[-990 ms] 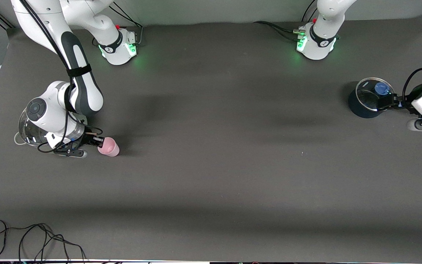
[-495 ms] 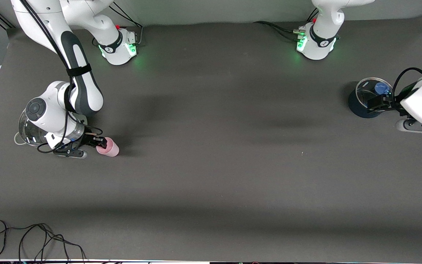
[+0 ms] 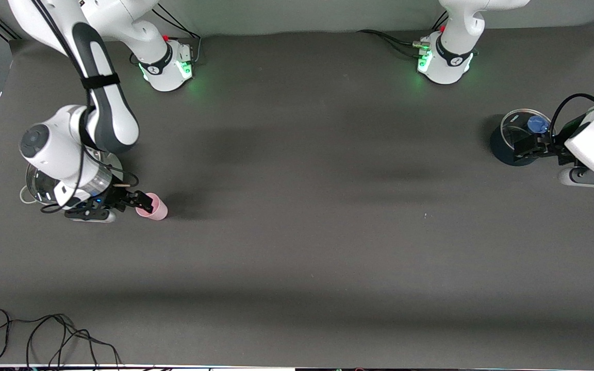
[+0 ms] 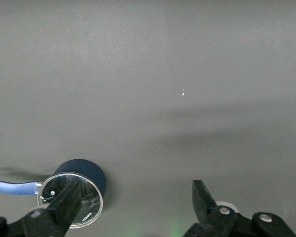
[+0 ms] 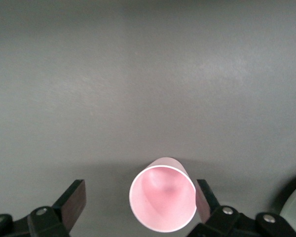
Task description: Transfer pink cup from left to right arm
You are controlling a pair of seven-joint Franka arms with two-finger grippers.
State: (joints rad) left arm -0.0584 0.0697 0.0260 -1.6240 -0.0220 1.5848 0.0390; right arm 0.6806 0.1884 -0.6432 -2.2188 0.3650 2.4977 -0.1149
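Pale-pink, the small tapered plastic cup (image 3: 153, 207) stands upright on the dark grey worktop (image 3: 297, 232) at the right arm's end, its open mouth up, as the right wrist view (image 5: 163, 200) shows. The right gripper (image 3: 138, 201) hangs just above the cup's rim with its slim black fingers (image 5: 71, 202) spread wide to either side of the cup, not clamping it. Beside that gripper, partly under the right arm's wrist, sits a pale pot (image 3: 36, 185) with a clear glass lid and a pale handle.

At the left arm's end of the worktop the left gripper (image 3: 529, 147) is held over a dark blue pot (image 3: 506, 149) covered by a glass lid with a blue knob (image 3: 537, 123). Its black openwork fingers (image 4: 204, 200) are spread apart and hold nothing. A loose black cable (image 3: 44, 335) lies near the front camera.
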